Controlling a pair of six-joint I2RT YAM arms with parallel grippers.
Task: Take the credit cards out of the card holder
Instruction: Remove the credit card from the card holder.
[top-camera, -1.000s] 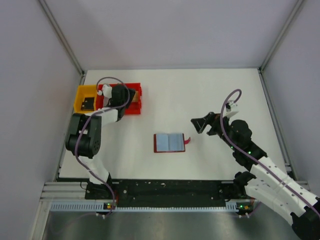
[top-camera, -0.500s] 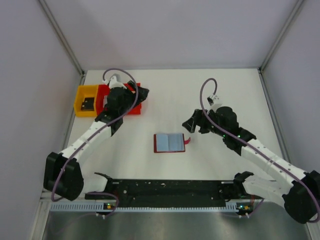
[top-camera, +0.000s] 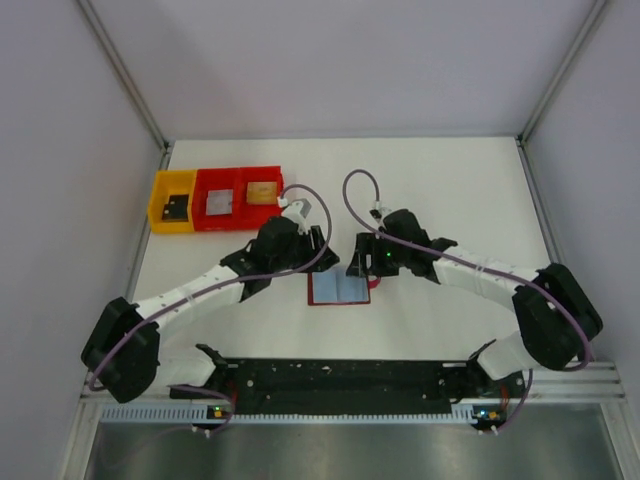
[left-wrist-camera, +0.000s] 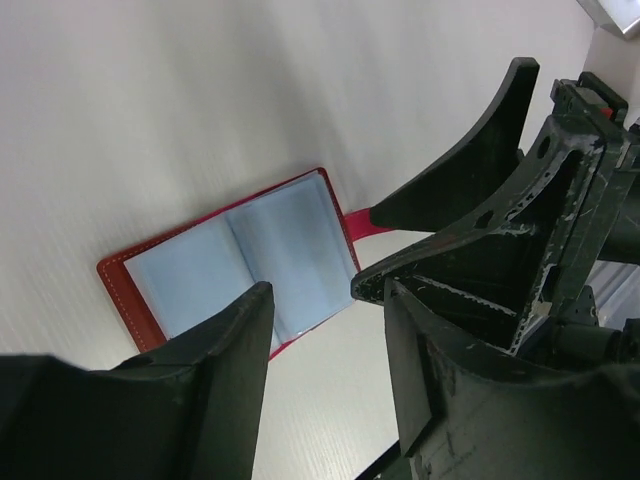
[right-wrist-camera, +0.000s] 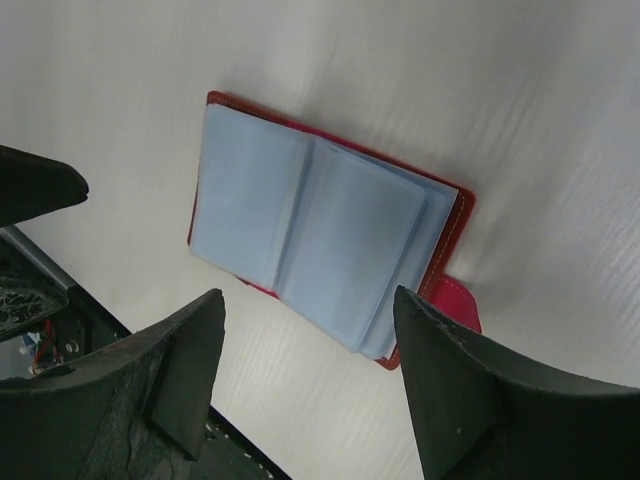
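Where the two arms lean inward, the card holder (top-camera: 338, 288) lies open on the white worktop (top-camera: 450, 190).
Its grey-blue pockets face up. Just beyond its far edge the left gripper (top-camera: 317, 243) and right gripper (top-camera: 360, 264) hover, jaws spread, holding nothing. Farther back left stand a yellow bin (top-camera: 157, 195) and red bins (top-camera: 240, 172).

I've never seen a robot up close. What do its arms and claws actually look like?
The left arm and right arm are white tubular segments joined by bulky black joints. A thin purple cable loops near each wrist. The left gripper and right gripper each end in two black, wedge-shaped fingers, scuffed pale in places.
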